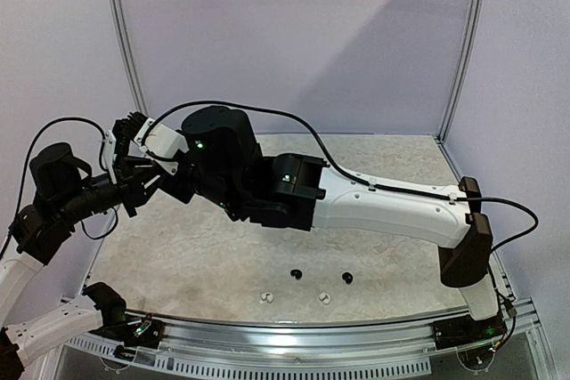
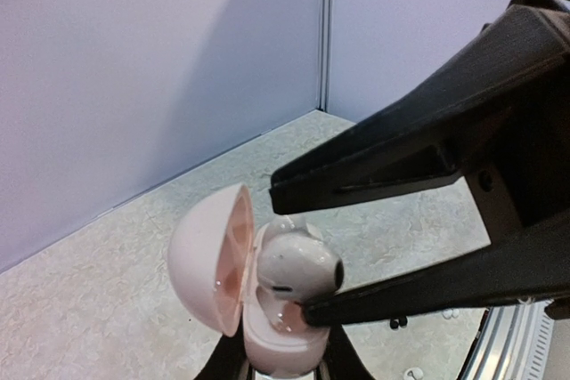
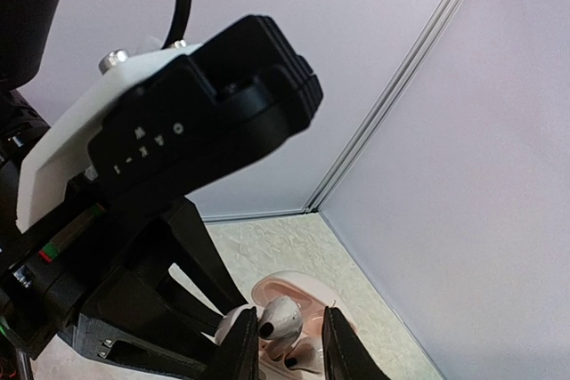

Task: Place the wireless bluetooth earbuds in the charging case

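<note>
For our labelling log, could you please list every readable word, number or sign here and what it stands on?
"M A K - I" (small, uncertain): black block on the left wrist.
No other text shows in any view.

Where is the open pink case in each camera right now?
Top external: not distinguishable; hidden where left gripper and right gripper meet, upper left.
Left wrist: pink case at bottom centre, lid swung open to the left.
Right wrist: bottom centre, just behind the camera's own fingers.
Shared landmark: the white earbud pinched by the right gripper, right at the case.
</note>
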